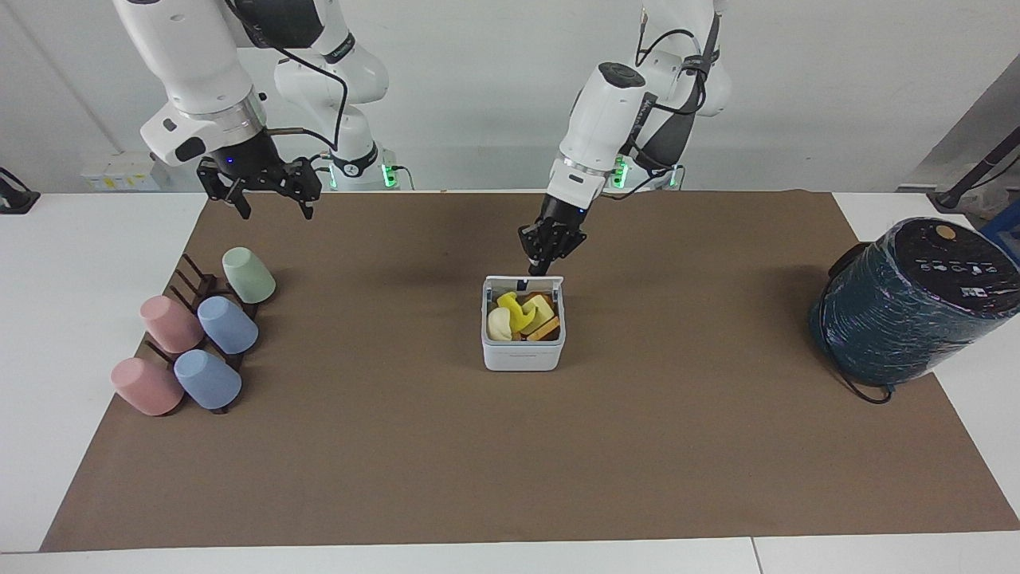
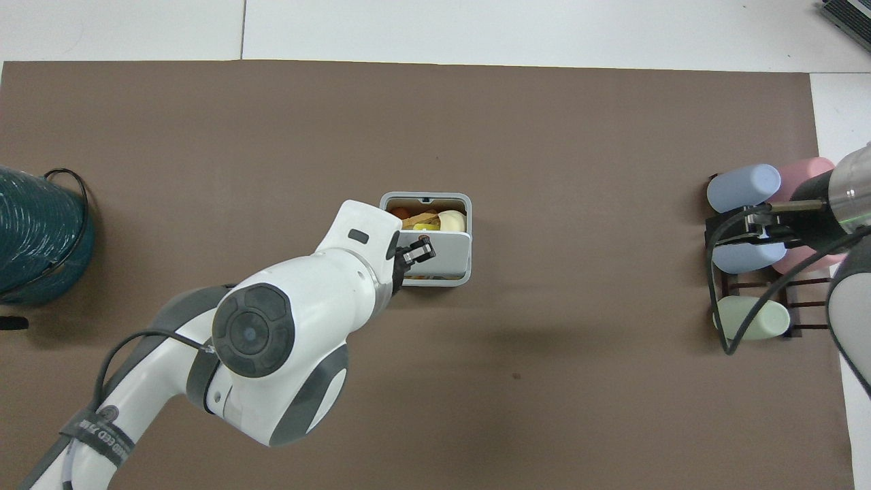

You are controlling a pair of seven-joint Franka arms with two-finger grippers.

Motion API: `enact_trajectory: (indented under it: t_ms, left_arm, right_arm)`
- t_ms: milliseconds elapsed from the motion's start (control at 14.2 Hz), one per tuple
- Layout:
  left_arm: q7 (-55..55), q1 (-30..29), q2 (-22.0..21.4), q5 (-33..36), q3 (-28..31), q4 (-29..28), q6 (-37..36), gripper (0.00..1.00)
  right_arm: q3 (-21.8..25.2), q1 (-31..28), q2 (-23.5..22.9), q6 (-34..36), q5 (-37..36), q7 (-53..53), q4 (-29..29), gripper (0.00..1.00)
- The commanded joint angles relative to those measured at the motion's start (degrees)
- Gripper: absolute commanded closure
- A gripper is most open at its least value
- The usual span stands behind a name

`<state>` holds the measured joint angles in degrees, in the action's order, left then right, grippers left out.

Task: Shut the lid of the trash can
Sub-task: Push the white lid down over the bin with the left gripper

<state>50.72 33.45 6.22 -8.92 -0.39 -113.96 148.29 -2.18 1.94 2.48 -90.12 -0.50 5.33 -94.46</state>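
The small white trash can [image 1: 522, 355] stands mid-mat, filled with yellow, cream and orange scraps; it also shows in the overhead view [image 2: 425, 198]. Its white lid [image 1: 523, 280] is hinged on the edge nearer the robots and leans forward over the opening, covering about half of it in the overhead view [image 2: 446, 253]. My left gripper [image 1: 540, 269] is shut, its tip pressing on the back of the lid; it also shows in the overhead view [image 2: 416, 253]. My right gripper [image 1: 273, 209] waits open, up in the air over the cup rack.
A large dark teal cylinder [image 1: 908, 307] wrapped in plastic stands at the left arm's end of the table. A dark rack with several pastel cups [image 1: 199, 335] lies at the right arm's end. A brown mat [image 1: 510, 462] covers the table.
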Motion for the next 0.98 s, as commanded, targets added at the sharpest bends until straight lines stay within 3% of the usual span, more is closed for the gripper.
enact_trajectory:
  t_ms: [0,211,632,772,912]
  left_arm:
    - [-0.2,0.7,5.4,-0.8,-0.5,2.2,3.4,0.85]
    - [0.0,1.8,10.2,-0.8,-0.7,3.0,9.6,0.85]
    - [-1.4,2.1,14.5,-0.1,-0.6,3.7,10.2,0.84]
    - [-1.8,1.9,14.1,0.0,-0.4,6.5,4.5,0.84]
    - [-2.0,1.0,12.6,2.8,-0.4,11.5,-8.1,0.82]
  right_arm:
    - [0.2,-0.2,1.4,-0.9,0.7,-1.0,-1.6,0.0]
    - [0.2,-0.2,1.4,-0.9,0.7,-1.0,-1.6,0.0]
    - [0.2,-0.2,1.4,-0.9,0.7,-1.0,-1.6,0.0]
    - [0.2,-0.2,1.4,-0.9,0.7,-1.0,-1.6,0.0]
    - [0.2,-0.2,1.4,-0.9,0.7,-1.0,-1.6,0.0]
